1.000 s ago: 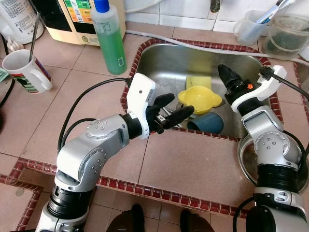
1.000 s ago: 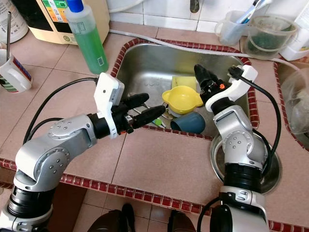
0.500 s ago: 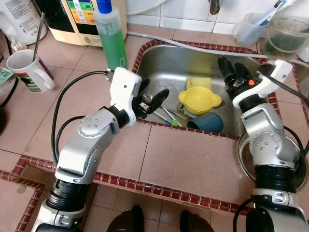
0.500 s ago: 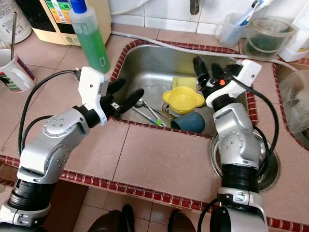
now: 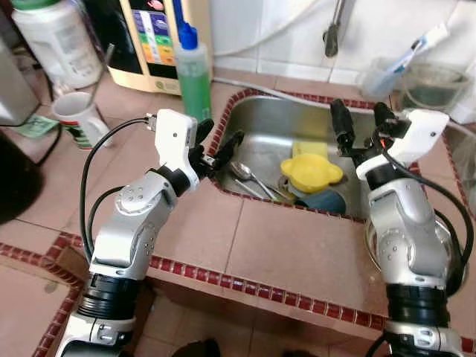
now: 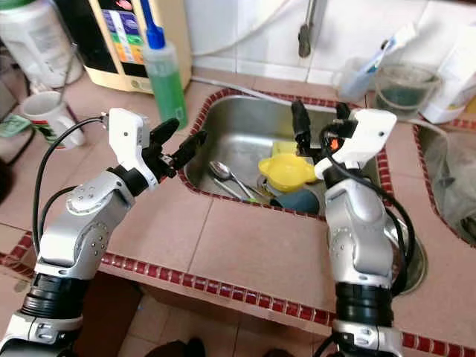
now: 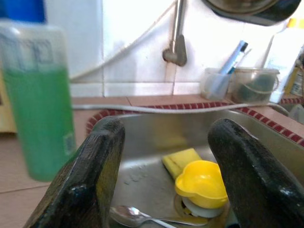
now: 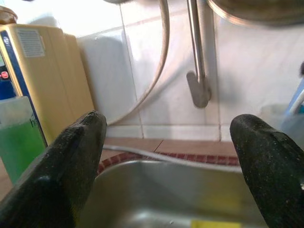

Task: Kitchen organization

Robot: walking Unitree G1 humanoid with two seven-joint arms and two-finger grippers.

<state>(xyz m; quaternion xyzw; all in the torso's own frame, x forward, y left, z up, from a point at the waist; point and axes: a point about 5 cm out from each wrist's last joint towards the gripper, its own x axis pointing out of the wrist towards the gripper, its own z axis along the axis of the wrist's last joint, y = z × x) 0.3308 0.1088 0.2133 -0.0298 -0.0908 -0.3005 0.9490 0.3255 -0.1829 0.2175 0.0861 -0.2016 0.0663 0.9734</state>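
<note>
A steel sink [image 5: 260, 126] holds a yellow bowl [image 5: 311, 171] beside a dark blue cup [image 5: 331, 199], with a yellow sponge [image 5: 306, 148] behind them. A spoon [image 5: 242, 172] and other cutlery lie at the sink's near left. My left gripper [image 5: 221, 134] hovers open over the sink's left rim, nothing between its fingers; the left wrist view looks past them to the bowl [image 7: 202, 183] and sponge [image 7: 178, 159]. My right gripper [image 5: 358, 115] is open above the sink's right side, pointing at the back wall and the tap [image 8: 197, 71].
A green soap bottle [image 5: 193, 74] stands at the sink's back left, in front of a cream appliance [image 5: 152, 37]. A mug [image 5: 78, 119] and white jar [image 5: 56, 41] are further left. Clear tubs [image 5: 428, 85] sit back right. A metal lid [image 5: 446, 245] lies beside my right arm.
The camera has pulled back and the whole view shifted. My left gripper has drawn back from over the cutlery to the sink's left rim. My right gripper has opened and risen.
</note>
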